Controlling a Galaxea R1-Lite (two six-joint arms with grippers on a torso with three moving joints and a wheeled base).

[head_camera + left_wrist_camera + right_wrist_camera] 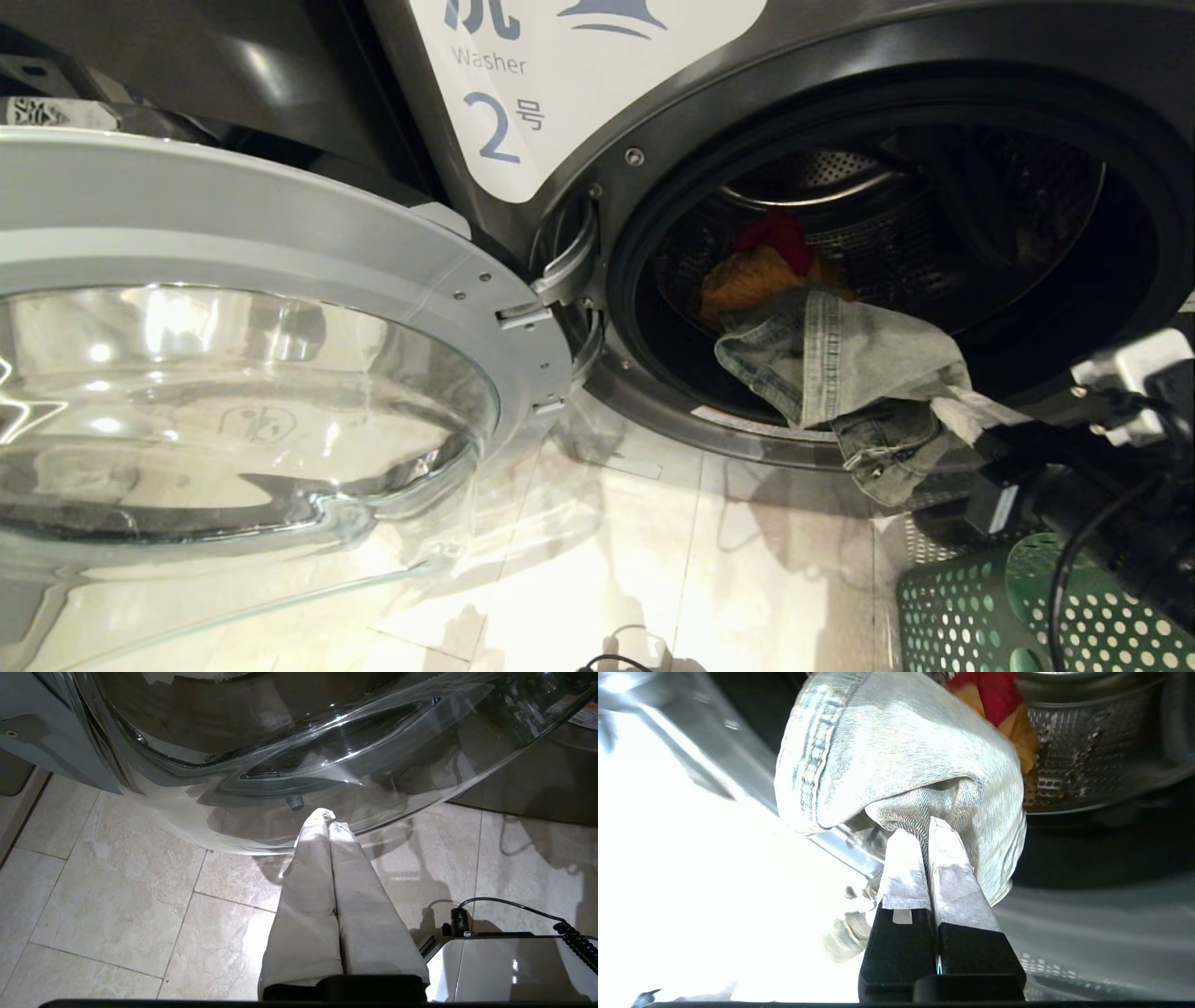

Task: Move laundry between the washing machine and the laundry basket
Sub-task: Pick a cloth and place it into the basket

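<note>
The laundry fills only part of the mouth of the washing machine (597,140): in the head view a grey-green garment (840,364) hangs over the drum's lip, with a yellow-orange piece (747,280) and a red piece (775,238) behind it, and the right gripper (962,411) pinches its lower edge above the green basket (962,597). In the left wrist view the left gripper (329,817) hangs empty, fingers pressed together, near the open glass door (299,742) above the tiled floor (117,896). In the right wrist view the fingers (948,858) clamp a fold of the grey-green garment (896,756).

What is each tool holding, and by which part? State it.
The right tool is shut on the grey-green garment, pinching a fold of cloth at the end hanging over the washing machine opening's rim. The left tool is shut, holding nothing.
</note>
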